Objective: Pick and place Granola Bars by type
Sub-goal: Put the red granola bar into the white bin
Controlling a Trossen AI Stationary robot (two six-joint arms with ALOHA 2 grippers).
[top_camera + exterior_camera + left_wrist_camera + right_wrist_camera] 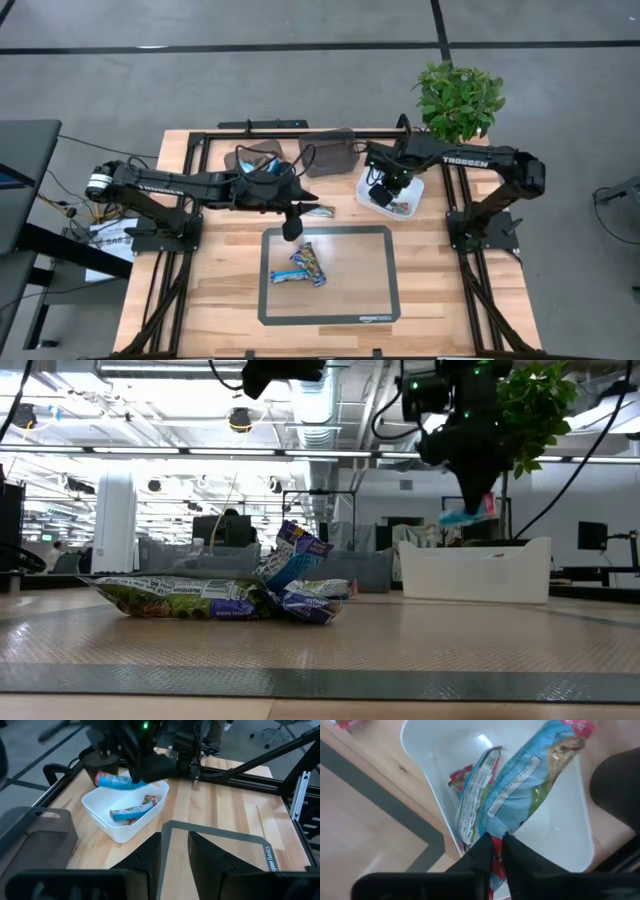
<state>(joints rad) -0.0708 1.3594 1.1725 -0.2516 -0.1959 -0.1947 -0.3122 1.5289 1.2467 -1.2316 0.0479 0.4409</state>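
Two granola bars [300, 264], in blue, white and green wrappers, lie piled on the grey-framed mat; the low view shows the pile [250, 596]. One more bar [319, 211] lies on the wood by the mat's far edge. My right gripper [497, 841] hangs over the white tray [408, 190] and is shut on a blue bar [525, 785]. Another bar [132, 812] lies in the tray. My left gripper [175, 852] is nearly closed and empty, above the mat's far left corner [292, 226]. My right gripper pinches the blue bar by its crimped end [496, 836] between the two fingers, which point down from above. The bar is lifted clear and hangs tilted below the fingers, above the tray [465, 514].
Two dark bins [262, 160] [330, 152] stand at the table's far edge, behind the left arm. A potted plant [458, 98] stands at the far right corner. The mat [385, 300] has bare room around the pile.
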